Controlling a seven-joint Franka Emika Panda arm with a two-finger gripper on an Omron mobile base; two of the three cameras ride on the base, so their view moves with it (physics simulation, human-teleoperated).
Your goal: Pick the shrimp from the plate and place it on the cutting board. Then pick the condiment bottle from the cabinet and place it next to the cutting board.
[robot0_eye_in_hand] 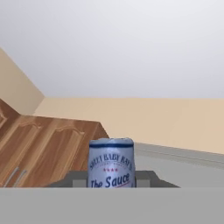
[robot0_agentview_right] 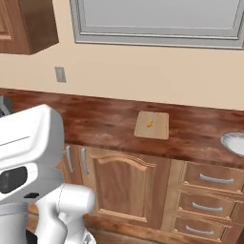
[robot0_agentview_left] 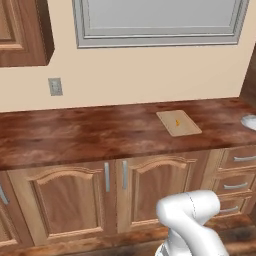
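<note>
Gripper: its dark fingers (robot0_eye_in_hand: 144, 178) stand close on either side of the condiment bottle (robot0_eye_in_hand: 111, 162), jaws narrowed onto it, holding it
Condiment bottle: upright between the fingers in the hand view, white label with dark blue lettering facing the camera, seen against the beige wall and pale ceiling
Cabinet: brown panelled doors (robot0_eye_in_hand: 39, 148) lie left of the bottle in the hand view; a wall cupboard (robot0_agentview_left: 22, 30) hangs high and well left of the cutting board
Cutting board: flat on the dark wood counter (robot0_agentview_left: 75, 135), tan (robot0_agentview_left: 178, 123)
Shrimp: small orange piece (robot0_agentview_left: 177, 122) lying on the cutting board, near its middle
Plate: grey-rimmed (robot0_agentview_right: 233, 142), on the counter right of the cutting board, well apart from it
Wall outlet: (robot0_agentview_left: 55, 86) above the counter, far left of the cutting board
</note>
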